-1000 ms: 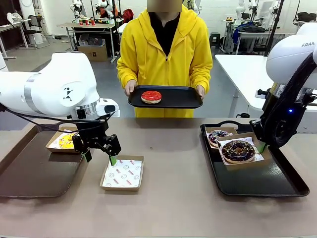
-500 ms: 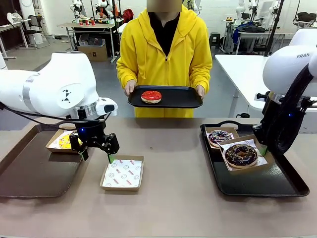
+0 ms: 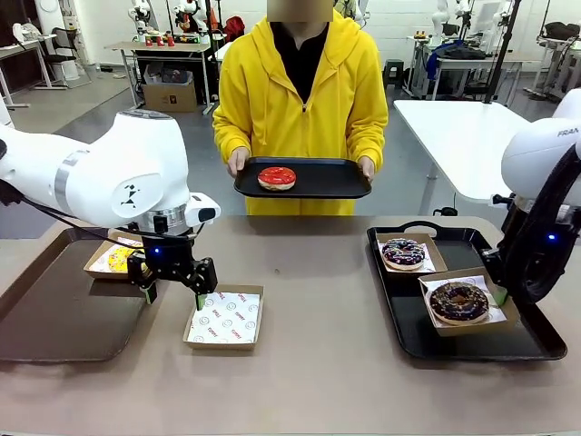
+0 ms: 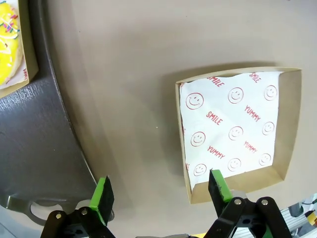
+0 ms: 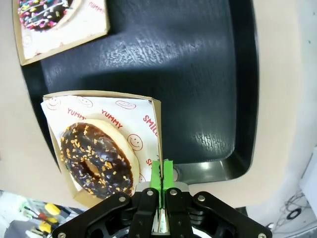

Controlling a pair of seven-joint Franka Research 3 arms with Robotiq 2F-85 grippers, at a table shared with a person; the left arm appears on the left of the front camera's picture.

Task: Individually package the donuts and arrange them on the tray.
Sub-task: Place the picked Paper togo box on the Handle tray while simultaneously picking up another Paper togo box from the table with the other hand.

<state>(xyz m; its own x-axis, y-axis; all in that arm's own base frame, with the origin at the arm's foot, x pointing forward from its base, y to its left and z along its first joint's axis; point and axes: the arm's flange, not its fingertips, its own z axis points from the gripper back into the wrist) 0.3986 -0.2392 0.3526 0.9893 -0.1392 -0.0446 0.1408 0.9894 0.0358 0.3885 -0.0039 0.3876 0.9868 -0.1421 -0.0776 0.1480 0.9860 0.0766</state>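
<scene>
Tan tabletop (image 3: 318, 381) — donuts (image 3: 403, 252) lie flat, holes up; left jaws gape, right jaws pinch chocolate donut's (image 5: 96, 156) box (image 5: 126, 110).

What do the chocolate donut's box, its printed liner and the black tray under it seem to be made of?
Chocolate donut's box: thin brown cardboard, matt, judging by the raw tan walls and folded corners.
Printed liner: thin white paper, possibly greaseproof; it creases and curls at the edges.
Black tray: probably moulded plastic, given the pebbled surface with a soft sheen.

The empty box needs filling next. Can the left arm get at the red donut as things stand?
Probably, at a stretch: the red donut lies uncovered on the person's held tray beyond the far edge; nothing stands between.
</scene>
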